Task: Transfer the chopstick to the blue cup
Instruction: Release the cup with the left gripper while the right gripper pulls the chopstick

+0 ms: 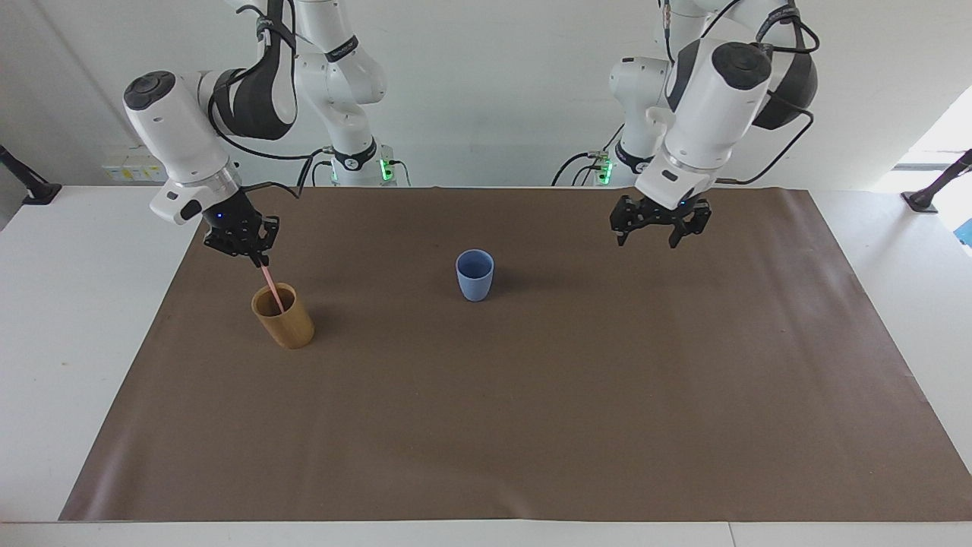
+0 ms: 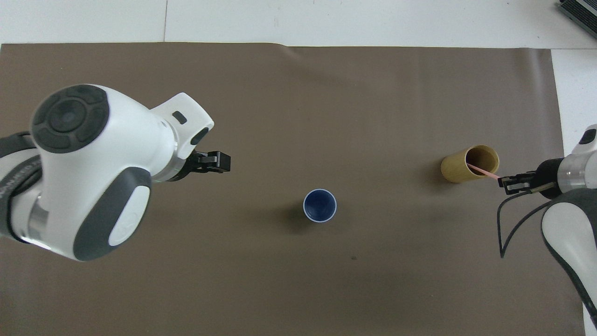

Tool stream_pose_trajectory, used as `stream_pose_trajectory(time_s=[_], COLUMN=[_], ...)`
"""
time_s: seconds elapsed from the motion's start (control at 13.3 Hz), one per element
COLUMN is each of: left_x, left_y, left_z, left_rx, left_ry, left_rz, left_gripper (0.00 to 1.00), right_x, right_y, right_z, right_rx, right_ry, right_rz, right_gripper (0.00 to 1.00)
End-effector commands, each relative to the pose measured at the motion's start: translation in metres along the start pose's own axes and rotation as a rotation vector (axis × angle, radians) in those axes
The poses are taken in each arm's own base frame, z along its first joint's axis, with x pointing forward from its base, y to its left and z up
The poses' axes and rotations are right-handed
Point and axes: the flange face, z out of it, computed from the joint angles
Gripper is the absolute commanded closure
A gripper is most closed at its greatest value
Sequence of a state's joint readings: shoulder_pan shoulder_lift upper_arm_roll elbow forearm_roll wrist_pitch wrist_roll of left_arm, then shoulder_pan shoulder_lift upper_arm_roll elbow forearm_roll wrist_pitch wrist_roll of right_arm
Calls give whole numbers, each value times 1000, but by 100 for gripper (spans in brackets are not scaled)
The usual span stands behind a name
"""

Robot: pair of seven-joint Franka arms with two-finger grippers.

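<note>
The chopstick [image 1: 271,290] stands tilted in the tan bamboo cup [image 1: 283,317], which sits on the brown mat [image 1: 531,425] toward the right arm's end of the table. Its lower part is inside this cup and its upper end leans out over the rim toward the robots. The right gripper [image 1: 258,257] is at this upper end, just above the tan cup, and its fingertips are closed on the top of the stick. In the overhead view the same gripper [image 2: 503,183] meets the pink stick [image 2: 482,171] just beside the cup's rim [image 2: 471,164].

The blue cup [image 1: 474,275] stands upright and alone near the middle of the mat, well apart from the tan cup. Seen from above, the blue cup [image 2: 320,205] is empty inside.

The left gripper [image 1: 659,228] hangs in the air over the mat toward the left arm's end of the table, well apart from both cups. Its jaws are spread wide and it holds nothing; this arm is moving away from the blue cup.

I judge that the task is only at its beginning. The grasp on the chopstick looks done, but the stick is not yet lifted out of the tan cup. What is left: to pull it up and free of the rim, carry it over the blue cup, lower it inside and let go
</note>
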State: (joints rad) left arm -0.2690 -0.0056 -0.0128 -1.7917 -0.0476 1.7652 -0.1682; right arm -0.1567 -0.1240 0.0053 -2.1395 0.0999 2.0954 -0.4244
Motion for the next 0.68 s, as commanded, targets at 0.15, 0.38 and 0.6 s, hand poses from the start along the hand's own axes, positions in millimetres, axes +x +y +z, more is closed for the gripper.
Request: stream_pose_trajectory(time_s=[0.15, 0.38, 0.6], left_x=[-10, -11, -4], left_y=[-89, -123, -125], left_z=[-12, -52, -95], left_rx=[0, 35, 57], left_ry=[-47, -21, 7], left_rz=[32, 28, 32], left_gripper=[0, 0, 0], right_x=[9, 9, 16], right_y=[-1, -7, -10], right_z=[-63, -85, -113], right_rx=[31, 33, 27], right_ry=[-7, -38, -34], right_rz=[23, 113, 178], right_gripper=[100, 100, 100])
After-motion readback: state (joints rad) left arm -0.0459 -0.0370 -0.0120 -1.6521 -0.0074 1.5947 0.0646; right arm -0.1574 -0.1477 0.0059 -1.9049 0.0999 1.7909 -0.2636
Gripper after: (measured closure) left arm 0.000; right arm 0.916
